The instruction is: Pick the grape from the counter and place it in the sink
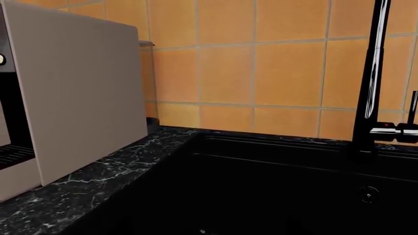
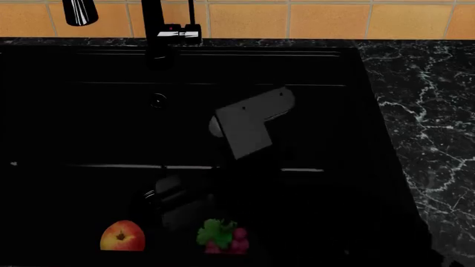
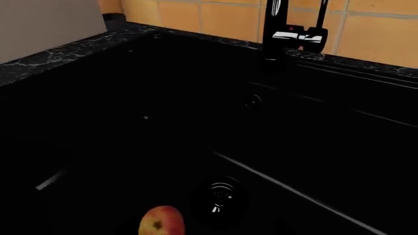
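Head looks down; wrists face the sink (image 2: 89, 111) (shared faucet (image 3: 277, 34)).

I can read no text, label, brand or number in any of my views. The only mark I can make out is a small red dot on the faucet (image 2: 177, 32) handle, and it carries no lettering that I can see.

You see the grape (image 2: 224, 237) in the sink (image 2: 89, 122), just right of the peach (image 2: 122, 236); the faucet (image 2: 156, 28) stands behind them.
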Motion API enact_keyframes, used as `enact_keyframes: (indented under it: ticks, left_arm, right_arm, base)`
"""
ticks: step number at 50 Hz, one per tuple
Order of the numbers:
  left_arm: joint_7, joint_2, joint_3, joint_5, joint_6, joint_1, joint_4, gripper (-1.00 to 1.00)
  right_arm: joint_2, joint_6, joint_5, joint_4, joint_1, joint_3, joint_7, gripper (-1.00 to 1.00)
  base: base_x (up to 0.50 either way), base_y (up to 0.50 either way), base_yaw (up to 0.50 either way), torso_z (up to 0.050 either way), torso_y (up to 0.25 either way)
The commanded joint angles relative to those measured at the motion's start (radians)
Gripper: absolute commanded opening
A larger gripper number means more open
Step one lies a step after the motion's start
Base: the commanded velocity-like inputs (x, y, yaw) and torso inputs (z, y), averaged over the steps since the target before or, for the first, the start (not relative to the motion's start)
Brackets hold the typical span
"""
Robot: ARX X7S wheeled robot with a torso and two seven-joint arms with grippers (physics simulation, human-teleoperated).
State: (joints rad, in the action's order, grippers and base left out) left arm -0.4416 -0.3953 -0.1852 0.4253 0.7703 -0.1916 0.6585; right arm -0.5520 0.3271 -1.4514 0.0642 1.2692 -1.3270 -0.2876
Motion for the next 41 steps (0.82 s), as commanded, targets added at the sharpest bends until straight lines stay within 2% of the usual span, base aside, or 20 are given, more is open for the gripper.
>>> enact_keyframes:
  ticks: [1, 12, 18, 41]
  left_arm:
    - [-0.003, 0.0, 0.001, 0.002, -0.004, 0.002, 0.002, 1.0]
    - [-0.007, -0.002, 0.0, 0.004, -0.006, 0.009, 0.003, 1.0]
    - [-0.008, -0.004, -0.003, 0.006, -0.007, 0.012, 0.007, 1.0]
    - [-0.023, -0.018, -0.007, 0.021, 0.023, 0.001, 0.033, 1.0]
  right_arm:
    - [-0.142, -0.062, 0.003, -0.254, -0.066, 0.027, -0.104, 1.0]
    - [-0.252, -0.131, 0.024, -0.403, -0.133, 0.048, -0.17, 1.0]
    - [-0.273, -0.15, 0.032, -0.424, -0.154, 0.052, -0.178, 1.0]
    - [-0.505, -0.213, 0.019, -0.587, -0.199, 0.102, -0.282, 1.0]
  base:
    - [0.0, 0.0, 0.0, 0.0, 0.0]
    - [0.0, 0.0, 0.0, 0.0, 0.0]
    - [0.0, 0.0, 0.0, 0.0, 0.0]
    - [0.0, 0.0, 0.0, 0.0, 0.0]
